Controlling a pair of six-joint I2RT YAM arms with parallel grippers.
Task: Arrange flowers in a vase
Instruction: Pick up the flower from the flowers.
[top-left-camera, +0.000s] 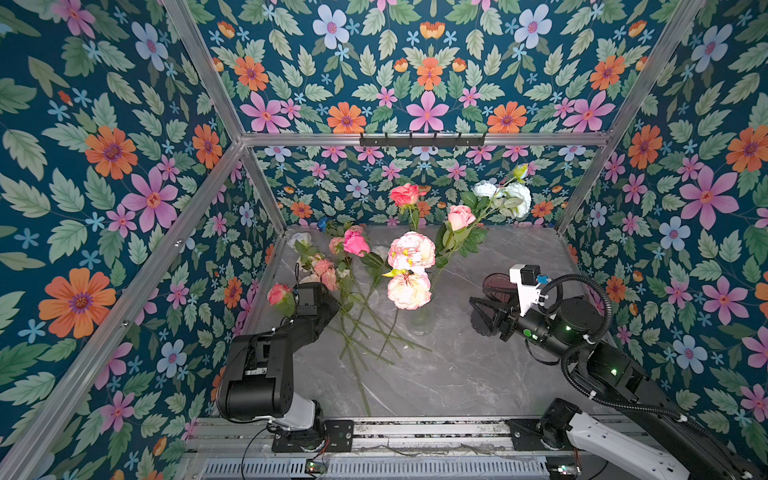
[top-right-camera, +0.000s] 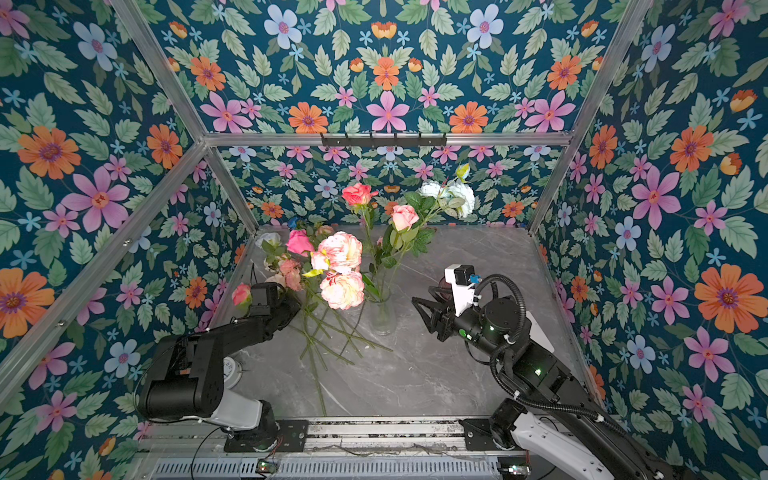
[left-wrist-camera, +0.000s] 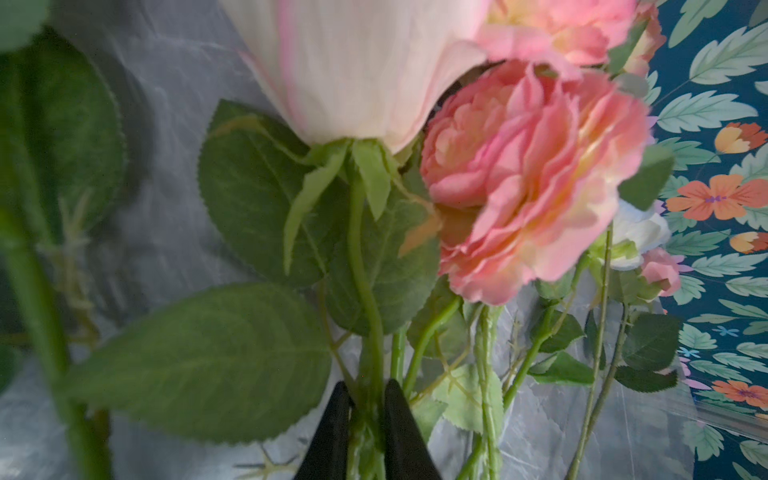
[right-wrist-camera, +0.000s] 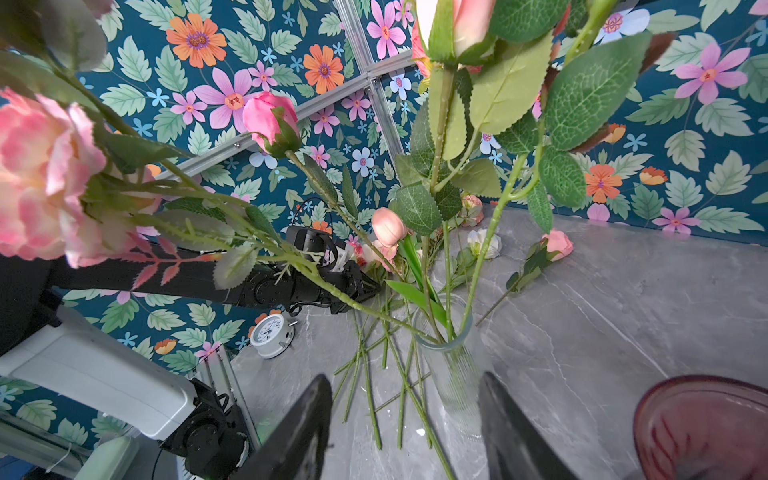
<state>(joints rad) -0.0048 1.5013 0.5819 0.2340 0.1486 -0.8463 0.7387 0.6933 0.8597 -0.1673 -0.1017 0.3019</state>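
Several flowers (top-left-camera: 411, 251) stand in a clear glass vase (top-right-camera: 382, 320) near the middle of a grey marble-patterned table (top-left-camera: 478, 374), shown from above in both top views. The vase holds two big peach-and-white peonies (top-left-camera: 409, 291), a coral rose (top-left-camera: 405, 194) and a soft pink rose (top-left-camera: 460, 217). It also holds a white spray (top-left-camera: 513, 197) leaning toward the far right corner and a hot pink rose (top-left-camera: 356, 243) leaning left. More flowers lie loose between the vase and the left edge, heads toward the far left corner. Their bare green stems (top-left-camera: 365, 336) cross and fan out toward the front edge.

The left arm (top-left-camera: 266, 365) reaches low over the loose pile from the front left corner. The left gripper (left-wrist-camera: 365, 388) is closing on the green stem of a pale pink rose (left-wrist-camera: 357, 70), just below its leaves. Peach ruffled blooms (left-wrist-camera: 536, 178) lie right beside that rose.

The right arm (top-left-camera: 602, 365) stretches in from the front right corner. The right gripper (right-wrist-camera: 405, 378) points at the vase from nearby on its right, jaws wide apart, holding nothing and touching nothing. A dark red glass dish (right-wrist-camera: 702, 424) sits just beside this gripper. A small white alarm clock (right-wrist-camera: 272, 334) stands by the left edge, near the left arm's base.
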